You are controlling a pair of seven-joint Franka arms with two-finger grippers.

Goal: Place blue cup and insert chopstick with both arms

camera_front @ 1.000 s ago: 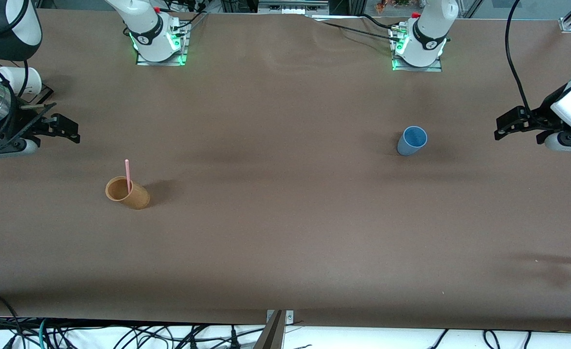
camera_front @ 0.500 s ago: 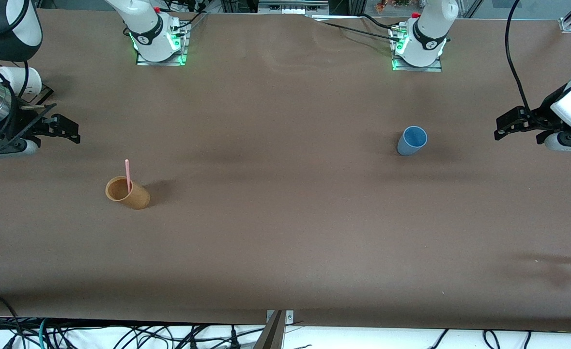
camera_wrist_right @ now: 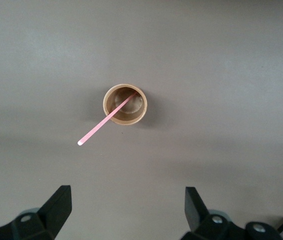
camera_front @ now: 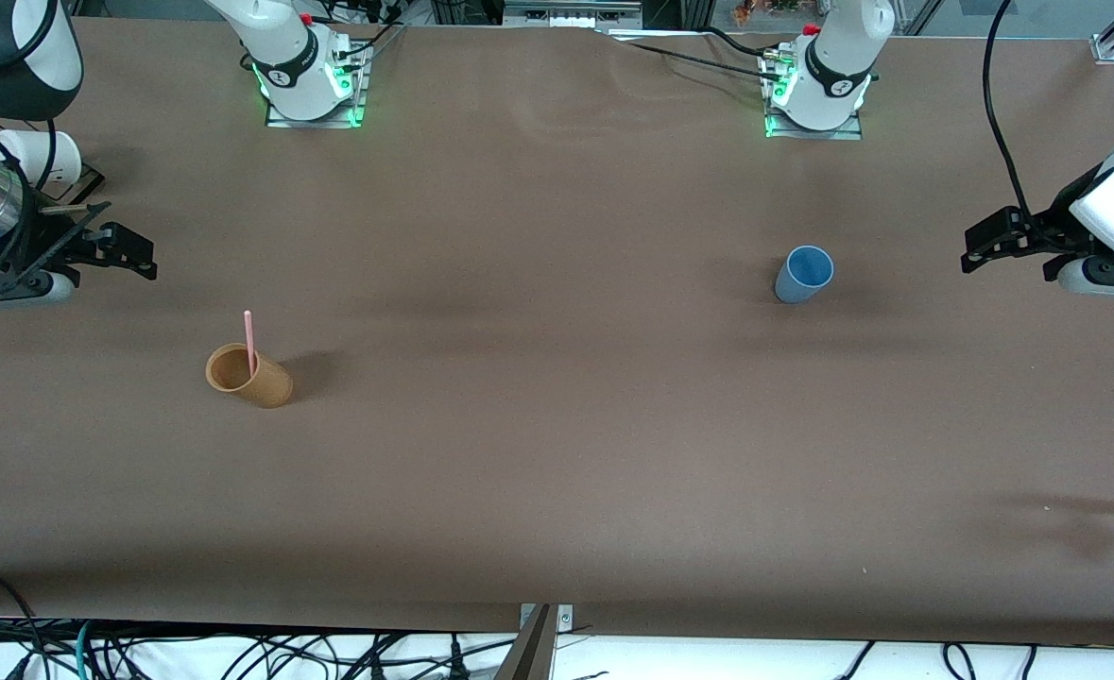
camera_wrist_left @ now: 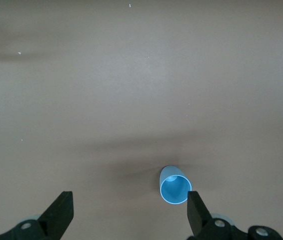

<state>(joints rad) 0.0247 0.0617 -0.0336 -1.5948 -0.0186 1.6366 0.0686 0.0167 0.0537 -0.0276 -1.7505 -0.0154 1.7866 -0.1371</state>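
From the front, my left gripper point(camera_front: 977, 247) and right gripper point(camera_front: 133, 253) hang over opposite ends of the desk point(camera_front: 557, 472), fingers apart and empty. The blue cup point(camera_front: 804, 274) stands toward my left arm's end; the chopstick point(camera_front: 249, 342) leans in the brown cup point(camera_front: 248, 376)

My left wrist looks down on the blue cup point(camera_wrist_left: 175, 185)

My right wrist sees the chopstick point(camera_wrist_right: 106, 119)

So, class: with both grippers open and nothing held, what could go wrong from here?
1. The pink chopstick leans in the light brown cup; pulling it at an angle might tip that cup.
2. The blue cup stands alone on the table; an off-centre close by the left gripper may knock it over. The right gripper waits, open.
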